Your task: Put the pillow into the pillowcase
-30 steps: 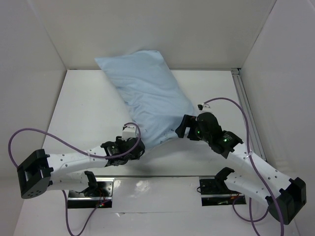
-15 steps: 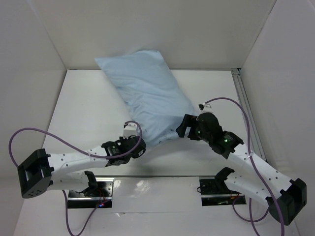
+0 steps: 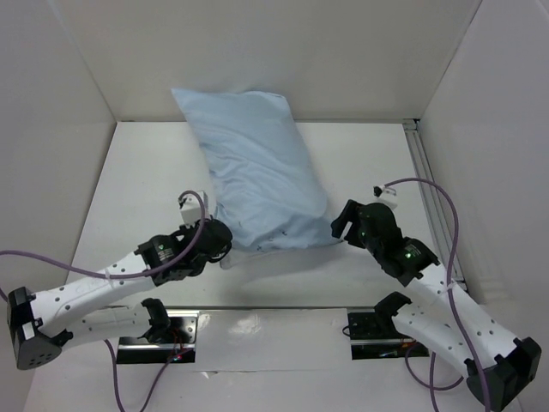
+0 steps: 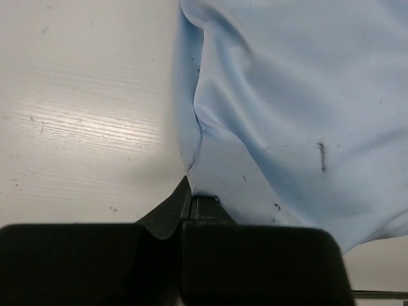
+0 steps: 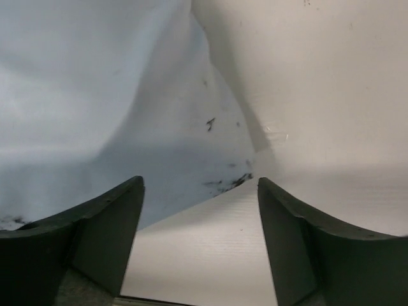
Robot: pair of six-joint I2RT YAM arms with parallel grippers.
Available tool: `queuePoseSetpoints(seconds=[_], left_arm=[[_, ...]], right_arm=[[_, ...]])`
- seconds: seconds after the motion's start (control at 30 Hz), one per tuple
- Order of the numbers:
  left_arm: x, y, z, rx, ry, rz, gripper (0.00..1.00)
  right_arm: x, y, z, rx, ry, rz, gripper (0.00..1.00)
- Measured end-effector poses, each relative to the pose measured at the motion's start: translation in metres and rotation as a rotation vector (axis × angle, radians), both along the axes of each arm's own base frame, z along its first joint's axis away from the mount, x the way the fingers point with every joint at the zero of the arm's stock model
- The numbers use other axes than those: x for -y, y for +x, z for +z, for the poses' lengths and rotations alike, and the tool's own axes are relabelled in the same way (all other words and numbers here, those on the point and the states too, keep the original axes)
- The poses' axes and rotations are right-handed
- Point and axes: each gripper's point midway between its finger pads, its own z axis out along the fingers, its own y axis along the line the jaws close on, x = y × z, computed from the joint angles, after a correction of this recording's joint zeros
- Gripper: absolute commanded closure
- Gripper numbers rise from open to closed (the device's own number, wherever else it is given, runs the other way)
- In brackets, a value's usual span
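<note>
The light blue pillowcase (image 3: pixel 257 172) lies plump and bulging on the table, its far end leaning on the back wall. The pillow is hidden; I cannot see white cushion fabric for certain. My left gripper (image 3: pixel 220 246) is shut on the pillowcase's near left corner; in the left wrist view the blue cloth (image 4: pixel 287 95) runs right down into the shut gripper (image 4: pixel 189 201). My right gripper (image 3: pixel 343 227) stands open just off the near right corner. In the right wrist view that corner (image 5: pixel 191 159) lies ahead of the open gripper (image 5: pixel 199 191), showing between the fingertips.
The white table (image 3: pixel 146 189) is boxed in by white walls at the back and both sides. A metal rail (image 3: pixel 426 172) runs along the right edge. The arms' mounting plate (image 3: pixel 274 330) lies at the near edge, with purple cables looping beside each arm.
My left gripper has shut on the pillowcase's near corner and lifted it. The right gripper has backed off to the right and narrowed slightly.
</note>
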Motion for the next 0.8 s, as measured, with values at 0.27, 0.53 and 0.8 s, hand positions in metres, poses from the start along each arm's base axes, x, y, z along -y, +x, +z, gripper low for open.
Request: queuePoseSetpoints(seconds=[0.27, 0.53, 0.8], left_arm=[[-0.032, 0.019, 0.007, -0.039, 0.062, 0.1, 1.0], [-0.084, 0.05, 0.0, -0.13, 0.097, 0.285, 1.0], [-0.091, 0.067, 0.003, -0.145, 0.087, 0.272, 1.0]], right_arm=[[-0.003, -0.014, -0.064, -0.161, -0.032, -0.054, 0.29], [-0.007, -0.043, -0.103, -0.081, -0.019, 0.008, 0.32], [-0.034, -0.026, -0.106, -0.02, -0.065, 0.126, 0.36]])
